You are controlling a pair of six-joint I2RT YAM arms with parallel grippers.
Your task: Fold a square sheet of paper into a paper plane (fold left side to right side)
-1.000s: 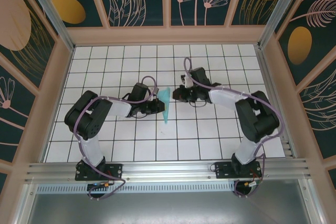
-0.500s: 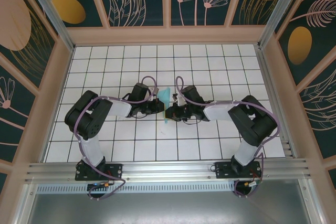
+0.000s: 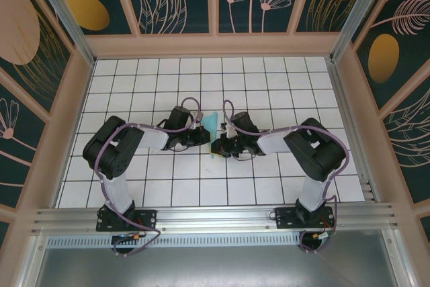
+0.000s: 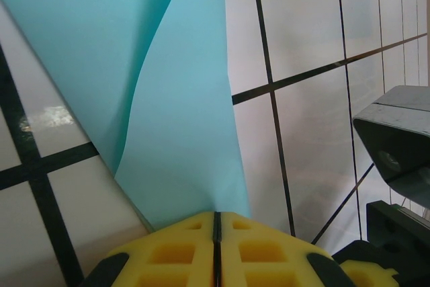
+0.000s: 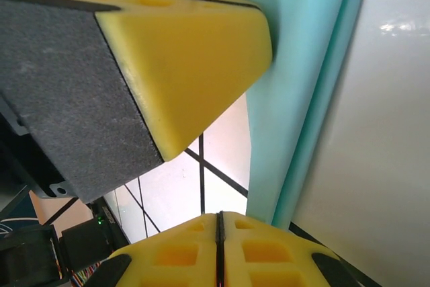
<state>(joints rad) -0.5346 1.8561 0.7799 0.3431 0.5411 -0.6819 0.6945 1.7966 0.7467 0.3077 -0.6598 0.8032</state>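
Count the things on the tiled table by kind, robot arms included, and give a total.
Sheets of turquoise paper, folded: 1
Robot arms: 2, ending in the left gripper and the right gripper
Total: 3

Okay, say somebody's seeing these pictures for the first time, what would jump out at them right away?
Probably the folded turquoise paper, lying on the white grid table near its centre, right where the two black arms meet. The left gripper has its yellow pads shut on the paper's edge. The right gripper, also shut, sits close beside the fold.
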